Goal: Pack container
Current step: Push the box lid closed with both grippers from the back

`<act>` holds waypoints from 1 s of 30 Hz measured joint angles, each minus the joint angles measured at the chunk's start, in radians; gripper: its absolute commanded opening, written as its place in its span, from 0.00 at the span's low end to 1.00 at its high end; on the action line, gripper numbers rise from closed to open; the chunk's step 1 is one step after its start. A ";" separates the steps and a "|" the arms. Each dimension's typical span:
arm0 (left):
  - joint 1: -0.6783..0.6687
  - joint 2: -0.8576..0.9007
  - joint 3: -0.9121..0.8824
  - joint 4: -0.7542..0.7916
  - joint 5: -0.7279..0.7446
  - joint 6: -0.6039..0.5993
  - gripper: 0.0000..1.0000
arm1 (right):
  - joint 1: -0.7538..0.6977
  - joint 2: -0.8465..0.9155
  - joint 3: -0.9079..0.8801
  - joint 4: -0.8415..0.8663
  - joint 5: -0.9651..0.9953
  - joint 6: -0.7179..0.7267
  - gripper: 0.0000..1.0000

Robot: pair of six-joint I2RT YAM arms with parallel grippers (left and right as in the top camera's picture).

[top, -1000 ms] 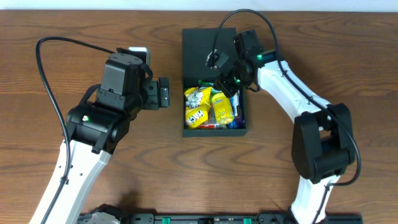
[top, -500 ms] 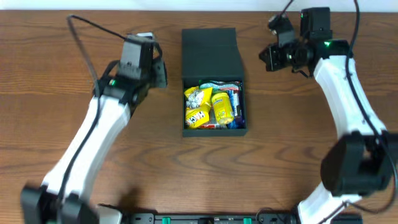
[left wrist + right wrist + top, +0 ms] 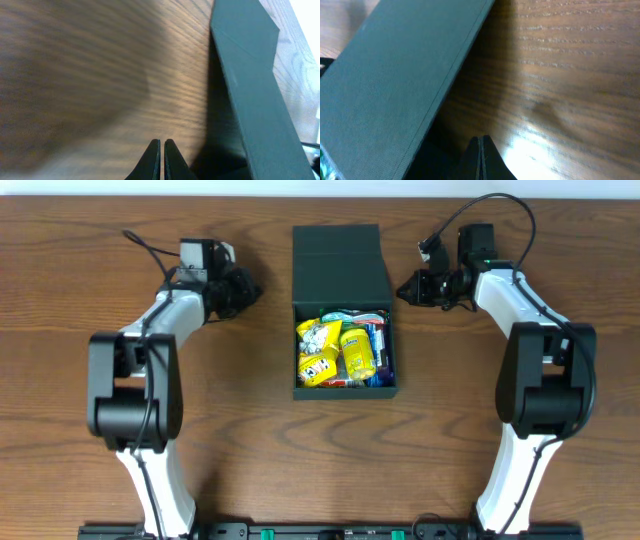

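The dark green container (image 3: 340, 265) stands at the table's centre with its flap lid lying open toward the back. Yellow, blue and white snack packets (image 3: 342, 352) fill its body. My left gripper (image 3: 254, 290) sits low on the table left of the lid, pointing at it, shut and holding nothing. In the left wrist view its fingertips (image 3: 162, 145) meet, with the container's side (image 3: 250, 85) to their right. My right gripper (image 3: 404, 288) mirrors it on the lid's right, also shut and holding nothing. Its fingertips (image 3: 481, 142) press together beside the green lid (image 3: 395, 85).
Brown wooden table (image 3: 240, 420) surrounds the box. Both arms fold back along the table's left and right sides, with cables looping above each wrist. The table's far edge runs just behind the lid.
The left gripper has shut and its arm has swung back to the lid's left side. The right gripper has come out of the box and now sits right of the lid.
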 measured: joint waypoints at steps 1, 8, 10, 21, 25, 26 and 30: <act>-0.005 0.023 0.023 0.000 0.021 -0.007 0.06 | 0.000 0.006 0.000 0.024 -0.010 0.013 0.01; -0.039 0.130 0.142 0.004 0.151 -0.064 0.06 | 0.019 0.040 0.000 0.077 -0.084 0.067 0.01; -0.050 0.134 0.143 0.004 0.167 -0.075 0.06 | 0.032 0.058 0.000 0.089 -0.106 0.069 0.01; -0.067 0.134 0.193 0.004 0.271 -0.070 0.06 | 0.015 0.074 -0.002 0.237 -0.311 0.077 0.01; -0.050 0.135 0.245 0.002 0.358 -0.050 0.06 | -0.013 0.074 -0.001 0.246 -0.428 0.078 0.01; -0.046 0.135 0.259 0.001 0.378 -0.043 0.06 | -0.018 0.073 -0.001 0.245 -0.446 0.078 0.01; -0.037 0.134 0.299 -0.069 0.432 0.011 0.06 | -0.026 0.038 -0.001 0.237 -0.467 0.065 0.01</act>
